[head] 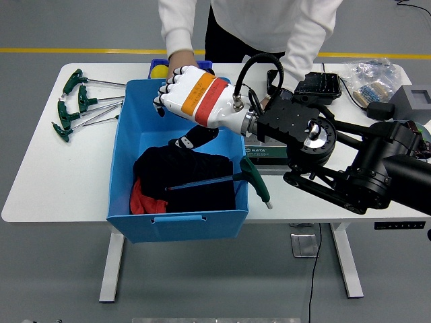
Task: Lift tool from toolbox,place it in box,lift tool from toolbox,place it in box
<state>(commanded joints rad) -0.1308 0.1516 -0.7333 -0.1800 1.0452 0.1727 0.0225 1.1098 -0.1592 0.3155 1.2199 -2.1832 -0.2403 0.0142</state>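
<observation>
Over the far half of the blue box (124,176) hangs the right hand (185,94), white shell with an orange and red band, reaching in from the right on a black arm (350,161). Fingers curled toward the far-left corner of the box; nothing seen in their grip. Thumb side points down toward the black cloth.

T-handle tool (225,179) lies apart from the hand, nearer and to the right of it. Its thin shaft rests across the black cloth (182,176) inside the box, running left to right. Its green handle (256,182) hangs over the box's right wall and points toward the table's near edge. No contact between hand and tool.

Red cloth (138,196) shows under the black one at the box's near-left corner.

Green toolbox (266,149) sits just right of the box, mostly hidden beneath the robot's wrist and forearm.

Left of the box, on the white table (40,175), four more green T-handle wrenches (77,104) lie fanned out, shafts pointing toward the box.

Far side: a person in a white top stands at the table. One of the person's hands (180,58) is just beyond the robot's knuckles, above a small blue tray (202,64) holding a yellow object (159,70). Whether that hand touches anything cannot be told.

Black case (322,84), clear bag (370,77) and grey box (414,101) at the far right.
</observation>
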